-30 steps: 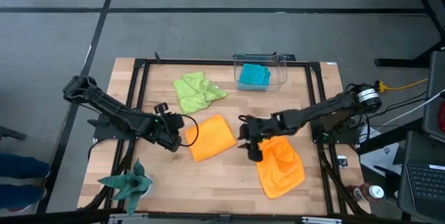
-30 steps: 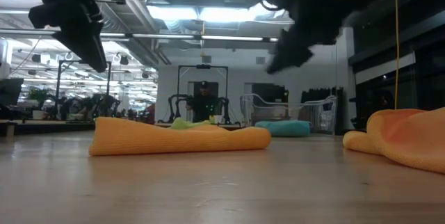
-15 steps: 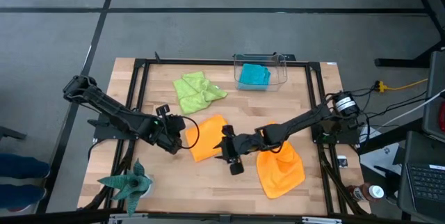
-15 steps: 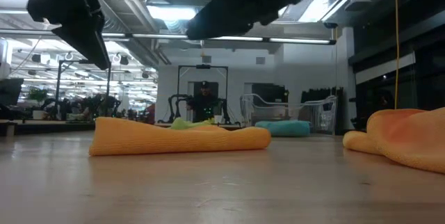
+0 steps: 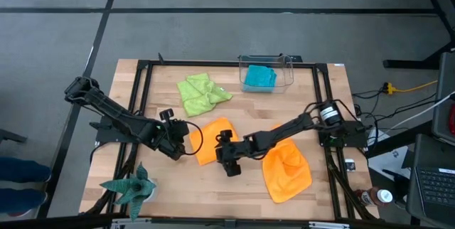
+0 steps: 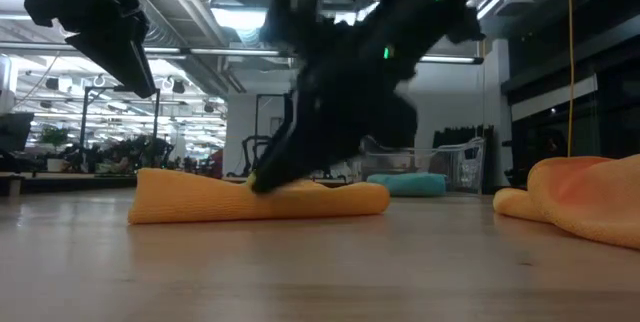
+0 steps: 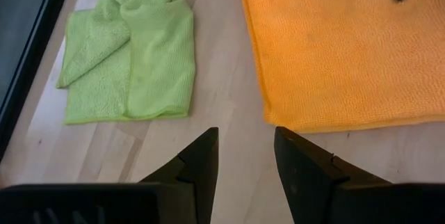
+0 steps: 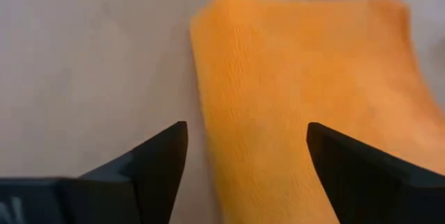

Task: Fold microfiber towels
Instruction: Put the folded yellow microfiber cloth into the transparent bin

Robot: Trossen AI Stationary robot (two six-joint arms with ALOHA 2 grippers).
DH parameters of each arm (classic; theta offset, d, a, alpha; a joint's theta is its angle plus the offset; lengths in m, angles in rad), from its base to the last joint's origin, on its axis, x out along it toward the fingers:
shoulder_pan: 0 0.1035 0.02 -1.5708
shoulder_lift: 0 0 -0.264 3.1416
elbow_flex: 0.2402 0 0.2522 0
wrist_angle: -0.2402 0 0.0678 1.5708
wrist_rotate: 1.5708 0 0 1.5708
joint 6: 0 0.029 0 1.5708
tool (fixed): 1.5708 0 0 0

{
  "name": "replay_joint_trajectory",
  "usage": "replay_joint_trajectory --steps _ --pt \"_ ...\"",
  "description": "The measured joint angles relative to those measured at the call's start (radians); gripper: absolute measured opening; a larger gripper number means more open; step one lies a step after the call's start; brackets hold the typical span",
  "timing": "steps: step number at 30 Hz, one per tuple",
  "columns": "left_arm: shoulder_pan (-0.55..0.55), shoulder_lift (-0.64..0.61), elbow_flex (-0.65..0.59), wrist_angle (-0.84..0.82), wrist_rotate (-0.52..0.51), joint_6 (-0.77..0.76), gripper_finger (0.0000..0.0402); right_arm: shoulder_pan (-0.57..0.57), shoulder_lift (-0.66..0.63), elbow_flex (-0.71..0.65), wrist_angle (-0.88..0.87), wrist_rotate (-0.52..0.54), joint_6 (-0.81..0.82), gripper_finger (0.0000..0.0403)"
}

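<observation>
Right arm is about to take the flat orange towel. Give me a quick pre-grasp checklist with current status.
1. Right gripper open: ok, fingers spread wide.
2. Right gripper lined up on the flat orange towel: ok, it sits at the towel's right edge, and the right wrist view shows the edge between the fingers.
3. Left gripper empty: ok, open, hovering beside the towel's left edge and holding nothing.
4. Towel lying flat: ok in the low view.
5. Crumpled orange towel clear of the grasp: ok, apart to the right.
6. Fingertips touching the cloth: cannot tell.
</observation>
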Motion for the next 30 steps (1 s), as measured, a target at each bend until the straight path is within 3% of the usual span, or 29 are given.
replay_joint_trajectory --steps 8,11,15,21,30 --pt "0.0 0.0 0.0 0.001 0.0 0.0 0.0133 -0.03 0.079 0.006 0.0 0.029 -0.034 0.03" --pt "0.0 0.0 0.0 0.004 0.0 0.0 0.0133 -0.049 0.085 0.007 -0.012 0.016 0.029 0.0286" --pt "0.0 0.0 0.0 0.007 0.0 0.0 0.0133 -0.08 0.087 0.006 -0.02 -0.035 0.134 0.0217" --pt "0.0 0.0 0.0 0.016 0.0 0.0 0.0133 -0.126 0.087 0.005 -0.027 -0.019 0.174 0.0032" --pt "-0.003 0.0 0.0 0.026 0.0 0.0 0.0133 -0.158 -0.072 -0.008 -0.169 0.027 0.101 0.0015"
